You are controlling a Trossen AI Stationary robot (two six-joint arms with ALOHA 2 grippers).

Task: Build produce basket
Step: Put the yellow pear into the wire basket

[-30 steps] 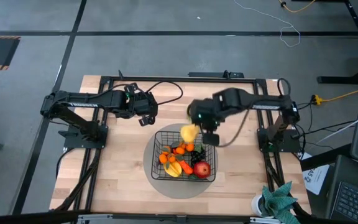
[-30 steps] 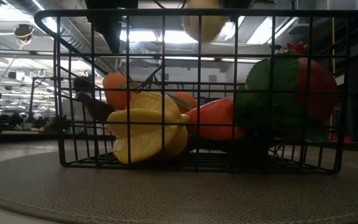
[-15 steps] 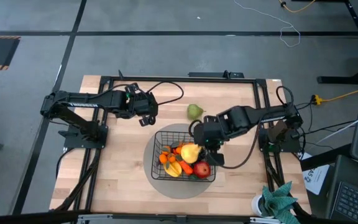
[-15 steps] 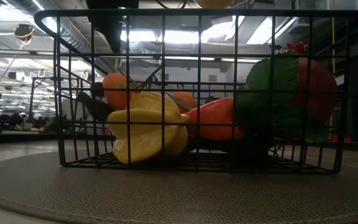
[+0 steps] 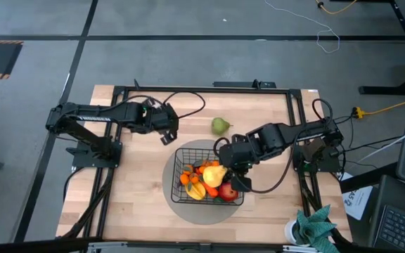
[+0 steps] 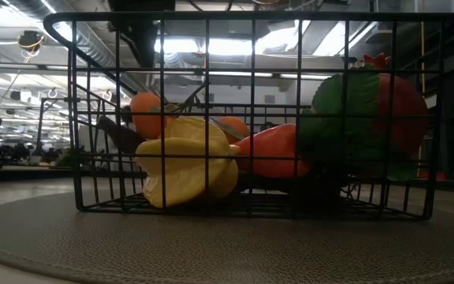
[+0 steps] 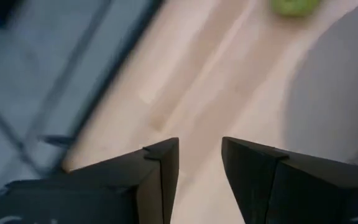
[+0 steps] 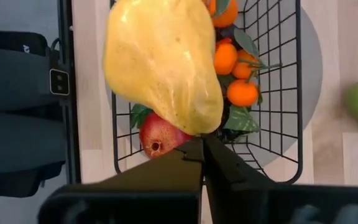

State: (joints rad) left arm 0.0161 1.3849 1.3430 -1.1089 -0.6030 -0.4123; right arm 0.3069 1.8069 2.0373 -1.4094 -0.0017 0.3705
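A pale wooden table [image 5: 139, 190] framed by black rails stands on a grey floor, with bare boards open along its left side and at 6 o'clock below the round grey mat [image 5: 181, 209]. At 9 o'clock the left gripper [image 5: 166, 133] hangs over bare wood well apart from the basket, its two fingers [image 7: 161, 163] parted with nothing between them. One green pear [image 5: 221, 126] lies alone on the wood at 12 o'clock, just beyond the mat's edge and clear of both arms. The black wire basket [image 5: 178, 163] sits on the mat at the table's middle; inside, counted from above, are one yellow piece [image 5: 197, 190], at least two small oranges [image 8: 241, 92] with green leaves, an orange carrot [image 5: 185, 178], and one red fruit [image 5: 228, 190] at the 4 o'clock corner. The right gripper [image 5: 232, 163] reaches in from 3 o'clock over the basket's right rim, its fingers pinched on a single yellow pear [image 8: 160, 62] held above the other produce; open wood remains between that arm and the right rail
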